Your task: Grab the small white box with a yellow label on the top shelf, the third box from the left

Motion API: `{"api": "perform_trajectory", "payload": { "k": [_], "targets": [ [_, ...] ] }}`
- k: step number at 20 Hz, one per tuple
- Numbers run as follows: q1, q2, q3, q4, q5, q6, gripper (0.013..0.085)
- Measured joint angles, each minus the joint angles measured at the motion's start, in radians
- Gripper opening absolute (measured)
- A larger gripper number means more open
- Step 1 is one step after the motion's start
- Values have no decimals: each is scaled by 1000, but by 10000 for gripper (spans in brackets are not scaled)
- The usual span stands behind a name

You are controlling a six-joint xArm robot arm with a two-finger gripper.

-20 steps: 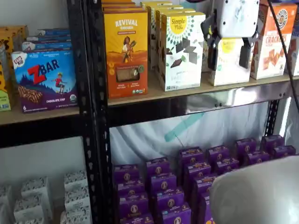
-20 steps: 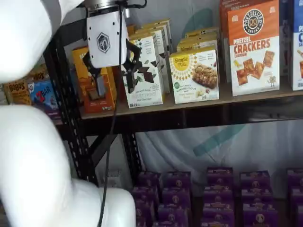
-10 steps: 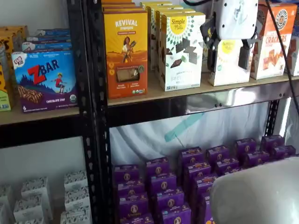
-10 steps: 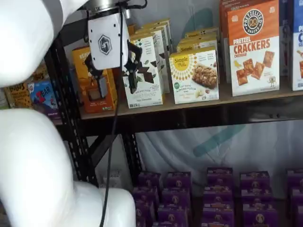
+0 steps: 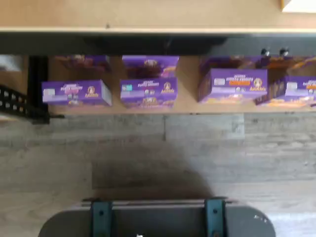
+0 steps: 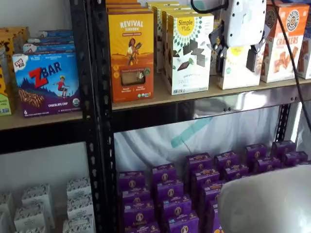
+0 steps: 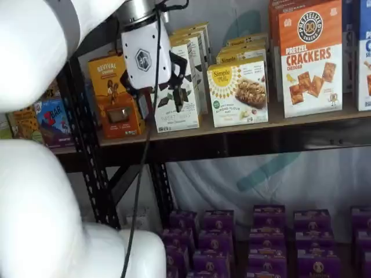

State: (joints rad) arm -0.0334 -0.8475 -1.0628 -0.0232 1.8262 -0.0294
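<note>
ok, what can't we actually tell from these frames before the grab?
- Small white box: in a shelf view the gripper covers its top and middle.
- Depth: no view shows how far the open fingers are from the box face.
- Wrist view: looks at purple boxes and floor, not the target; only the top shelf's front edge shows at the top of it.
- Crackers box: its left part sits behind the gripper and cable.

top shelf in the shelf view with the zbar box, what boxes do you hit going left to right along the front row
On the top shelf: orange Revival box → Simple Mills box → the small white box, with the gripper in front of it → orange crackers box.
</note>
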Motion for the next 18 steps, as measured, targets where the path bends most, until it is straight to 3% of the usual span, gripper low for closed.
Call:
{"api": "perform_trajectory", "payload": {
  "k": [7, 13, 18],
  "targets": [
    [-173, 86, -27, 12, -149, -162, 850],
    [-272, 177, -87, 35, -208, -258, 850],
    [-326, 235, -126, 58, -253, -309, 850]
  ]
}}
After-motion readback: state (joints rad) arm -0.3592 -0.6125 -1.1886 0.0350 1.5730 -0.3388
